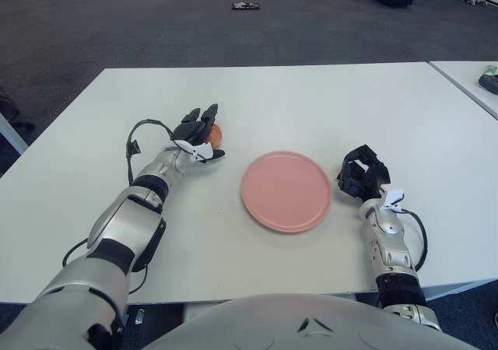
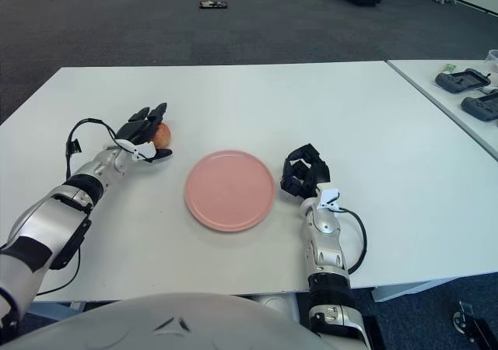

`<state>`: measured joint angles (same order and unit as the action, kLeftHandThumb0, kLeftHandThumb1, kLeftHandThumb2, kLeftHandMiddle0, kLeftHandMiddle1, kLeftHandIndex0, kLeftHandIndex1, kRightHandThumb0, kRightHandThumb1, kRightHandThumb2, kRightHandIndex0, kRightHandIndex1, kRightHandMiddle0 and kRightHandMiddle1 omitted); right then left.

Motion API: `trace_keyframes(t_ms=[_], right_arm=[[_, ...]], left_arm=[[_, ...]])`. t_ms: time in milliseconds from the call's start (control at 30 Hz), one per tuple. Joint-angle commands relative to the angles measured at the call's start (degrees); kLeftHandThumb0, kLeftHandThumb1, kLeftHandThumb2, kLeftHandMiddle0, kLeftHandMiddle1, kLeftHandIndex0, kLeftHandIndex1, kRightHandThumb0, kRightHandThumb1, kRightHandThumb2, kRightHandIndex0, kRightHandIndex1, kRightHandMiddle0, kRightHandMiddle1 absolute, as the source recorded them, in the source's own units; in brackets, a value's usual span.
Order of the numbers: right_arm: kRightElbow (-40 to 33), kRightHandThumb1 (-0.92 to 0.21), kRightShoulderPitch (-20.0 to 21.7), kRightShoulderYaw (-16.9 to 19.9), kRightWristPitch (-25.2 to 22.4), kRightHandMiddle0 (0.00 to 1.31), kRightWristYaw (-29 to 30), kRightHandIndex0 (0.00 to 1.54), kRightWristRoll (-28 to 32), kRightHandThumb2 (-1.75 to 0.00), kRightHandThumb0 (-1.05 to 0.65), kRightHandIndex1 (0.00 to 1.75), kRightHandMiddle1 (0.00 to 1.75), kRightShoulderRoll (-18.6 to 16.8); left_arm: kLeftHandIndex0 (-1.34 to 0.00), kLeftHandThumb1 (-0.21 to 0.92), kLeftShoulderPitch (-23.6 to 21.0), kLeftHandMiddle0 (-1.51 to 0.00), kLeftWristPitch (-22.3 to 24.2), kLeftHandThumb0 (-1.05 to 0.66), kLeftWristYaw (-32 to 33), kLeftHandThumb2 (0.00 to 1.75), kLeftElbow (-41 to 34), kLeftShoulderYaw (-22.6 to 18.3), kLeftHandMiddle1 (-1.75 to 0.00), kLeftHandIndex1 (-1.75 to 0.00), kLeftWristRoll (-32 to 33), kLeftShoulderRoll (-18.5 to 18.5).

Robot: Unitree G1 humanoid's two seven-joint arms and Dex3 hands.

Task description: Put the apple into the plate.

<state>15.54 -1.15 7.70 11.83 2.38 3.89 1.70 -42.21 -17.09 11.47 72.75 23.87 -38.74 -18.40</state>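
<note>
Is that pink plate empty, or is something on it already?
Empty. The plate shows only bare pink; the apple sits left of it, at the left hand.

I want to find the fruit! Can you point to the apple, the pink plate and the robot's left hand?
apple point(image 1: 215, 136): left eye view, on its visible orange-red side.
pink plate point(image 1: 286, 191): left eye view, on its bare middle.
left hand point(image 1: 194, 132): left eye view, on the black back of the hand beside the apple.

white table point(image 1: 311, 101), grey carpet point(image 1: 117, 23), 2nd table point(image 2: 436, 78)
</note>
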Motion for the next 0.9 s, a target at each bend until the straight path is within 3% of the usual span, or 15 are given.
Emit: trace_keyframes(t_ms=[0,33,100,133,200,233,300,367,400,500,867], right_arm=[[1.6,-0.45,-1.9,0.3,-2.7,0.50,-0.2,0.70,0.6,-1.16,-0.43,1.69,1.75,-0.5],[1.6,-0.45,-1.9,0.3,-2.7,0.50,-0.2,0.70,0.6,-1.16,-0.43,1.69,1.75,-0.5],[1.5,-0.45,-2.0,0.3,-2.7,0.50,-0.2,0.70,0.6,-1.15,-0.43,1.69,1.75,-0.5],[1.5,-0.45,-2.0,0.3,-2.6,0.50,-0.2,0.70,0.6,-1.15,-0.43,1.69,1.75,-0.4],[1.4,-0.46,-2.1,0.3,-2.6,0.50,-0.3,0.70,0.6,-1.15,-0.43,1.69,1.75,-0.4],[1.4,-0.46,-2.1,0.3,-2.6,0.50,-0.3,0.70,0.6,-1.15,-0.43,1.69,1.75,-0.4],[1.3,-0.46,-2.1,0.3,-2.6,0.50,-0.3,0.70,0.6,-1.15,-0.43,1.69,1.75,-0.4],[1.3,-0.46,-2.2,0.3,-2.7,0.50,-0.3,0.70,0.6,-1.15,-0.43,1.69,1.75,-0.4],[1.2,-0.46,-2.2,0.3,-2.7,0.50,-0.3,0.70,0.6,-1.15,-0.43,1.69,1.75,-0.4],[1.1,-0.46,-2.3,0.3,-2.8,0.50,-0.2,0.70,0.6,-1.15,-0.43,1.69,1.75,-0.4],[1.0,-0.45,-2.2,0.1,-3.2,0.50,-0.1,0.70,0.2,-1.16,-0.44,1.70,1.75,-0.3]], left_arm=[[0.00,0.63,4.0,0.00,3.1,-0.93,-8.1,0.80,3.7,2.2,-0.58,-0.73,-0.6,0.9],[0.00,0.65,3.9,0.00,3.3,-0.93,-8.4,0.80,3.6,2.3,-0.78,-0.90,-0.4,0.9],[0.00,0.66,4.0,0.00,3.5,-0.92,-8.8,0.81,3.5,2.3,-1.02,-1.09,-0.1,0.9],[0.00,0.67,4.0,0.00,3.5,-0.92,-9.1,0.82,3.5,2.2,-1.09,-1.14,0.2,0.9],[-0.02,0.68,4.2,-0.14,3.4,-0.89,-9.6,0.86,3.4,2.0,-1.33,-1.46,0.7,0.8],[-0.03,0.69,4.2,-0.16,3.3,-0.89,-9.7,0.87,3.3,1.9,-1.36,-1.51,1.1,0.8],[-0.20,0.67,4.4,-0.30,3.2,-0.85,-9.6,0.90,3.2,1.8,-1.54,-1.65,1.7,0.9],[-0.36,0.61,4.6,-0.53,3.1,-0.78,-9.1,0.95,3.1,1.4,-1.64,-1.70,2.7,1.0],[-0.45,0.50,4.7,-0.67,3.1,-0.68,-8.9,1.08,3.0,1.2,-1.68,-1.71,3.2,1.1],[-0.58,0.35,5.1,-0.85,2.9,-0.56,-8.2,1.27,2.8,0.6,-1.72,-1.74,4.4,1.2],[-0.72,0.18,5.0,-1.12,2.5,-0.54,-7.8,1.48,2.5,0.2,-1.75,-1.75,6.4,0.9]])
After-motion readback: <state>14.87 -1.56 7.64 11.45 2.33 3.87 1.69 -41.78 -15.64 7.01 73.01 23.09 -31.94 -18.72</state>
